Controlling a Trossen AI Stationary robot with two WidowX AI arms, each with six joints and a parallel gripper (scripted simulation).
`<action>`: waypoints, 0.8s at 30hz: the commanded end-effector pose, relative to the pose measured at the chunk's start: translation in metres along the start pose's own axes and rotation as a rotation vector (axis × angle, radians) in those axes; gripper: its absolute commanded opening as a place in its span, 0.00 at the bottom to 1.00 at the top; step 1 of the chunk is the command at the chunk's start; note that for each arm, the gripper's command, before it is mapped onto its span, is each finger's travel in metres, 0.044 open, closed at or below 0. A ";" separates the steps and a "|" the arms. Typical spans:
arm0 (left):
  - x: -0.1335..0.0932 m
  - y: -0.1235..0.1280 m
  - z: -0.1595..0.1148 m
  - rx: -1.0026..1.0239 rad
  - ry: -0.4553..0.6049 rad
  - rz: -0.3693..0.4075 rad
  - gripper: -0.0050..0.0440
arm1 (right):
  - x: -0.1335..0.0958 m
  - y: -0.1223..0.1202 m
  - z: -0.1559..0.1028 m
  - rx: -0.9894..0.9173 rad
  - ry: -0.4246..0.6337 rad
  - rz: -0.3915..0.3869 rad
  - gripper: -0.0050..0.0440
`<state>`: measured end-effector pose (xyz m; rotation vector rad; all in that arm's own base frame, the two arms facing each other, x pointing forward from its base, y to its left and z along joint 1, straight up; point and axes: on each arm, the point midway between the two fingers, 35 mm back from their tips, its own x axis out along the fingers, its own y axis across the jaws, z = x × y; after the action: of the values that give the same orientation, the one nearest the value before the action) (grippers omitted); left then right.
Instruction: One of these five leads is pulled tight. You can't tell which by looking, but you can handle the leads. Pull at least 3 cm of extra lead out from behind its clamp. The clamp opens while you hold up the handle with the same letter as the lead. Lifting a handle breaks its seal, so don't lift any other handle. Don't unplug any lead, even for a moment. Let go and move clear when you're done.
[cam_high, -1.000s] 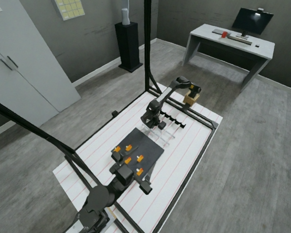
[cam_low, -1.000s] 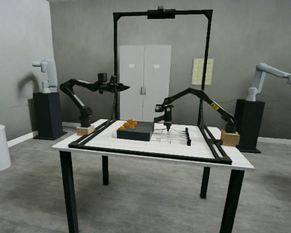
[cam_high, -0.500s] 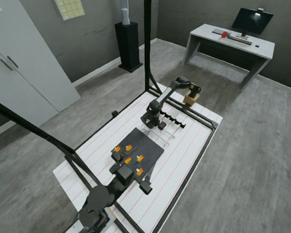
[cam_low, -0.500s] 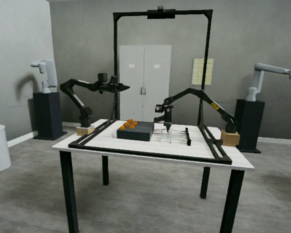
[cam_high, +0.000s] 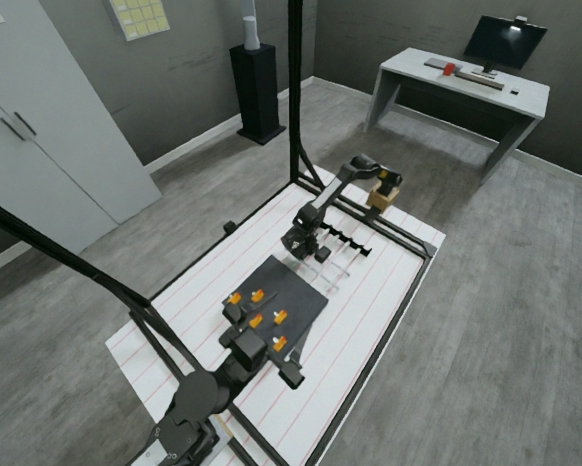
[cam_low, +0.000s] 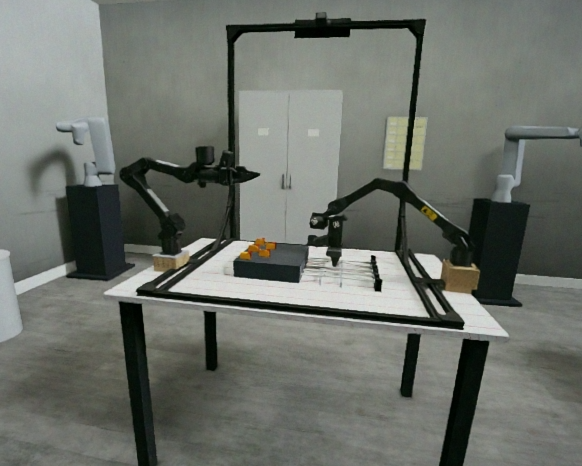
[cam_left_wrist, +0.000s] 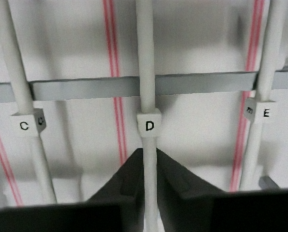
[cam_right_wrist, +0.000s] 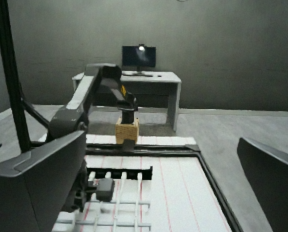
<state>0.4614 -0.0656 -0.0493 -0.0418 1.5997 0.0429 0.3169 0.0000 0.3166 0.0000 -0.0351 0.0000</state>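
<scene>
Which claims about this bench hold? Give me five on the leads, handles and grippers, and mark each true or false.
1. The left gripper is shut on lead D. True.
2. Lead C runs between lead D and lead E. False: D is the middle one of these three.
3. The right gripper is open. True.
4. The right gripper is holding up one of the orange handles. False: it hangs above the dark box, holding nothing.
5. The handles stand on the white table top. False: they are on the dark box.
</scene>
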 end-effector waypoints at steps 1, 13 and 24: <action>-0.001 0.000 -0.001 0.000 -0.029 -0.006 0.00 | -0.001 0.000 0.007 0.000 -0.016 0.000 1.00; -0.001 0.000 -0.001 0.000 -0.029 -0.006 0.00 | -0.001 0.000 0.007 0.000 -0.016 0.000 1.00; -0.046 -0.001 0.005 0.000 -0.049 -0.010 0.53 | -0.001 0.000 0.007 0.000 -0.016 0.000 1.00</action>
<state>0.4592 -0.0646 -0.0286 -0.0428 1.5964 0.0440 0.3169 0.0000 0.3166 0.0000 -0.0352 0.0000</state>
